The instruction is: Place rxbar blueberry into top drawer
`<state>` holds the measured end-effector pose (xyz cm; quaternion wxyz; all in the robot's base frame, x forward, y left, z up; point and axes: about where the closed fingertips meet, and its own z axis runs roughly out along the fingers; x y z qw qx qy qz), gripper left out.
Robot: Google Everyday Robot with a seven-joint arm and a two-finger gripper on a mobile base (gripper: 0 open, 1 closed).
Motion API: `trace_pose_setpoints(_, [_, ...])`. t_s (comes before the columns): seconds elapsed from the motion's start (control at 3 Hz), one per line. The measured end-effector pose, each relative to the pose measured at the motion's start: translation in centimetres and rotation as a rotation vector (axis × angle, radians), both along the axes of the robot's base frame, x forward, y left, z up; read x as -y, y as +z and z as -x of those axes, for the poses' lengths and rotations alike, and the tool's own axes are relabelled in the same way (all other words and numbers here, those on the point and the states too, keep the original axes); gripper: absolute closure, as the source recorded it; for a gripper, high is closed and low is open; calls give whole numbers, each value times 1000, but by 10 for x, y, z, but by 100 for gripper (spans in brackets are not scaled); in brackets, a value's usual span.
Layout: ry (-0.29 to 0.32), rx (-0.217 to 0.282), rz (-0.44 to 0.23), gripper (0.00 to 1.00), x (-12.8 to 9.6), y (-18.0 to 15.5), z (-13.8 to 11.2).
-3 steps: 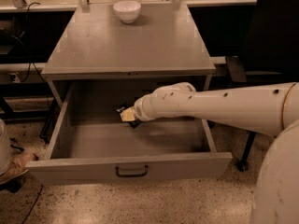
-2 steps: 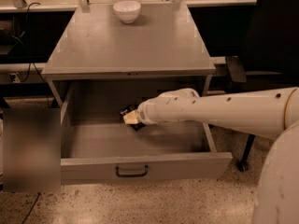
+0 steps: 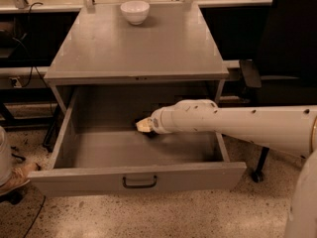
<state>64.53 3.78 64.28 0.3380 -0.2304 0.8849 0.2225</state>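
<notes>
Camera view, single frame, watched from in front of the cabinet.

Setup: grey metal cabinet with a flat top (image 3: 133, 48). The top drawer (image 3: 74, 180) is pulled out wide, its front panel toward me, with a small dark curved handle (image 3: 139, 182) at the panel's centre. A white bowl (image 3: 134, 11) sits at the back of the cabinet top, well apart from everything in the drawer.

Arm: the white arm (image 3: 237, 125) comes in from the right, crosses over the drawer's right wall and reaches leftward into the cavity, roughly level.

Gripper (image 3: 144, 125): inside the drawer, near the middle of its width and toward the back, low over the drawer floor. Only a pale tan tip shows past the white wrist housing. I cannot tell from here whether it is spread, closed, or clamped on anything.

Rxbar blueberry (image 3: 148, 133): a small dark shape sits right against the gripper's tip, showing along its underside and a sliver at its upper edge. No lettering is legible. It is inside the drawer, at the same mid-back spot as the gripper. Whether it rests on the drawer floor or hangs just above it I cannot tell, because bar and shadow merge there.

Surroundings: a black chair (image 3: 292, 43) stands to the right of the cabinet, on a speckled floor (image 3: 173, 217).
</notes>
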Motion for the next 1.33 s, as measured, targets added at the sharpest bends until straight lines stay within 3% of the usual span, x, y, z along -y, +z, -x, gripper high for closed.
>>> trace_pose_setpoints(0.33, [-1, 15, 1, 0, 10, 7, -2])
trace_pose_setpoints(0.67, [-16, 40, 46, 0, 30, 22, -3])
trace_pose_setpoints(1.33, [-90, 133, 151, 0, 102, 75, 5])
